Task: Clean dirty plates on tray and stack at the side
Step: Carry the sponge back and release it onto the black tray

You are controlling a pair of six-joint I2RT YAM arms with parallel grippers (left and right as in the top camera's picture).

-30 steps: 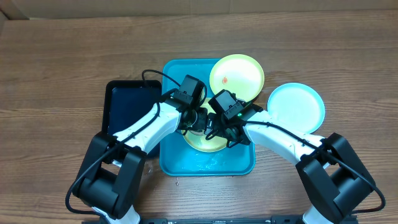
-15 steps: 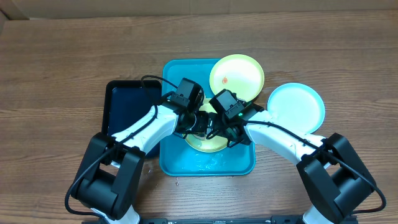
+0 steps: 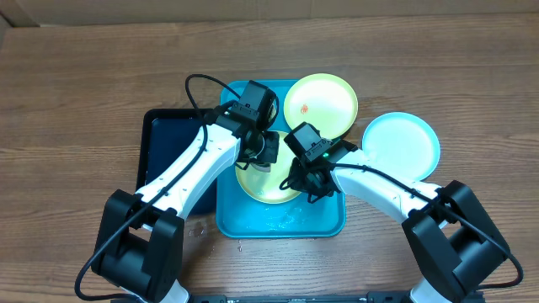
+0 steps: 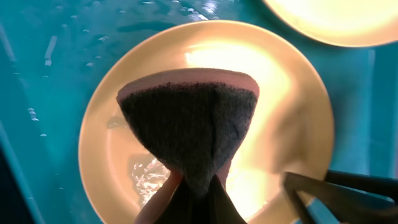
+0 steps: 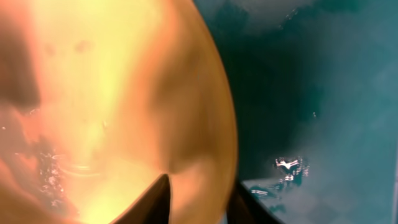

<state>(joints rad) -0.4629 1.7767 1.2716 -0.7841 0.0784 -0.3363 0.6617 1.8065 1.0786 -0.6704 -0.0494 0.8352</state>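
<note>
- Overhead: the left claw (image 3: 259, 151) hangs over the far half of the yellow-green plate (image 3: 265, 189), which lies in the turquoise tray (image 3: 282, 220).
- The right claw (image 3: 305, 185) is just to the right of the left one, down at that same plate's right edge.
- Beyond the right claw, a second yellow-green plate (image 3: 320, 103) with a small red smear overlaps the tray's far right corner.
- Well off to the right claw's right, the light blue plate (image 3: 400, 143) sits alone on the worktop (image 3: 84, 76).
- To the left of the left claw, the black tray (image 3: 168, 143) lies right beside the turquoise one.
- Left wrist: the left claw is pinched together on a sponge (image 4: 186, 130). Its dark scouring face points at the camera, with a pink edge along the top.
- The sponge fans out ahead of the claw over the plate's middle. I cannot tell whether it presses on the plate.
- Water beads glisten on the plate just left of the claw, and the right claw's dark fingers (image 4: 348, 186) show at the plate's rim, low on the right.
- Right wrist: the two fingers stand only narrowly apart. One lies over the plate's upper face, the other outside its rim, with the rim running between them.
- So the right claw is closing on the edge of the yellow-green plate. To its right lies the wet turquoise floor of the tray.
</note>
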